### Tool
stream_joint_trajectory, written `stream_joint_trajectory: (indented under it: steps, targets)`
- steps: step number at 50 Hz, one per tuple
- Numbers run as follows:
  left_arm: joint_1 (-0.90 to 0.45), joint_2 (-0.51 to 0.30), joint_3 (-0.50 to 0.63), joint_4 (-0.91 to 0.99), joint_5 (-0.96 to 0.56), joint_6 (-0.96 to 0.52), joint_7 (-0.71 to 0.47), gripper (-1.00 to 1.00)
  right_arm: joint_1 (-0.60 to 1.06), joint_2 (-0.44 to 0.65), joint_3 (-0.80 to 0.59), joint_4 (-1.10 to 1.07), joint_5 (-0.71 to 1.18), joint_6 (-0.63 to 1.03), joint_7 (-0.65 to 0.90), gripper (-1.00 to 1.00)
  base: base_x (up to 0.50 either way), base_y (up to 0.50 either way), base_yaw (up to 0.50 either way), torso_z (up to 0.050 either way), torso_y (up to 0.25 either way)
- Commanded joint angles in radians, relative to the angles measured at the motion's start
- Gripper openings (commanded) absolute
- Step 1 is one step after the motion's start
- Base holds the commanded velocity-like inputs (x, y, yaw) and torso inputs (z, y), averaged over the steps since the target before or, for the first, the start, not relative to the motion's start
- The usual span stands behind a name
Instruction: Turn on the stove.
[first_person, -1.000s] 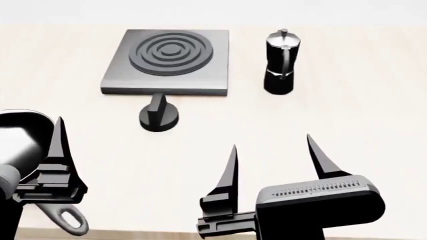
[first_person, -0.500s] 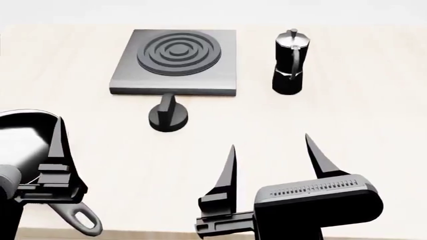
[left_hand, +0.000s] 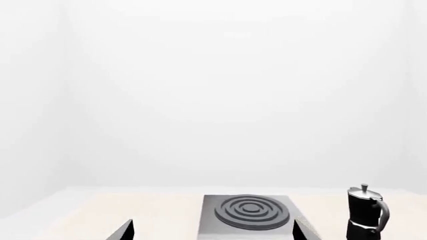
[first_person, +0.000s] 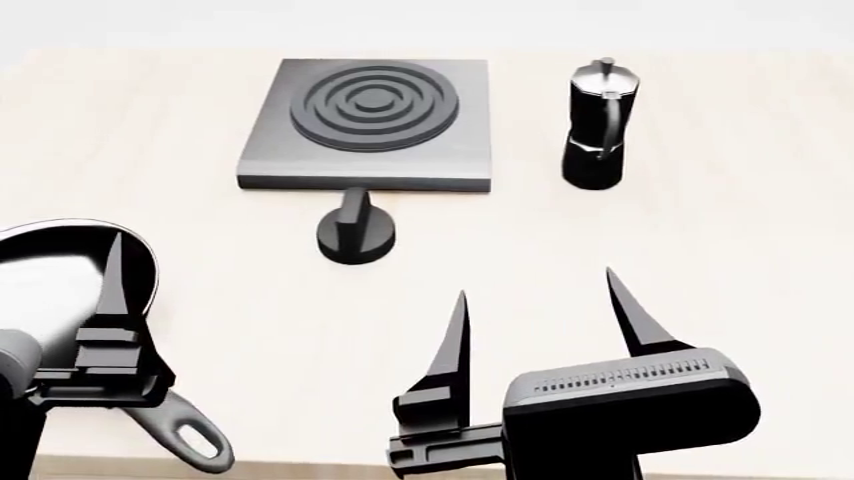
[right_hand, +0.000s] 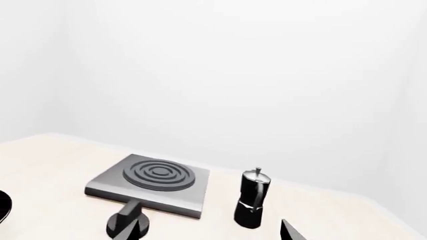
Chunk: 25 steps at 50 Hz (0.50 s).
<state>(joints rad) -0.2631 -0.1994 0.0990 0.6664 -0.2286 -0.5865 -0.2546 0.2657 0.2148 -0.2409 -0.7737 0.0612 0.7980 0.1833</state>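
1. Right gripper (first_person: 534, 310) hangs over the near edge of the bench, its two black fingers spread wide and holding nothing between them.
2. Left gripper (first_person: 114, 290) is at the near left corner, above the frying pan (first_person: 54, 270); only one finger shows clearly in the head view, but in the left wrist view two fingertips stand well apart, so I judge it wide and empty too.
3. The stove (first_person: 367, 125) lies flat near the far edge of the bench, about in the middle, with the dark ringed burner (first_person: 380, 98) on top.
4. Its knob (first_person: 355, 232) sits on the bench just in front of the stove's near side, touching or almost touching it; I cannot tell which.
5. The grip bar of the knob points from near to far, toward the stove.
6. From the right gripper the knob lies farther away and to the left. The right gripper seems the nearer one, and its fingers already point toward the far edge.
7. To close on the bar, its fingers should come one on each side of it.
8. The moka pot (first_person: 598, 125) stands upright to the right of the stove, well apart from the knob.
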Motion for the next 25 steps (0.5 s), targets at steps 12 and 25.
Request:
stream_joint_trajectory:
  steps: [12,25]
  targets:
    - [-0.001,-0.011,0.006,-0.002,-0.011,0.005,-0.013,1.00,0.003,0.008,-0.006,0.001,0.008,0.000,0.013,1.00,0.00,0.09,0.00,0.000,0.000]
    - [-0.003,-0.017,0.010,-0.003,-0.017,0.005,-0.021,1.00,0.006,0.012,-0.011,-0.001,0.014,0.005,0.019,1.00,0.00,0.13,0.00,0.000,0.000]
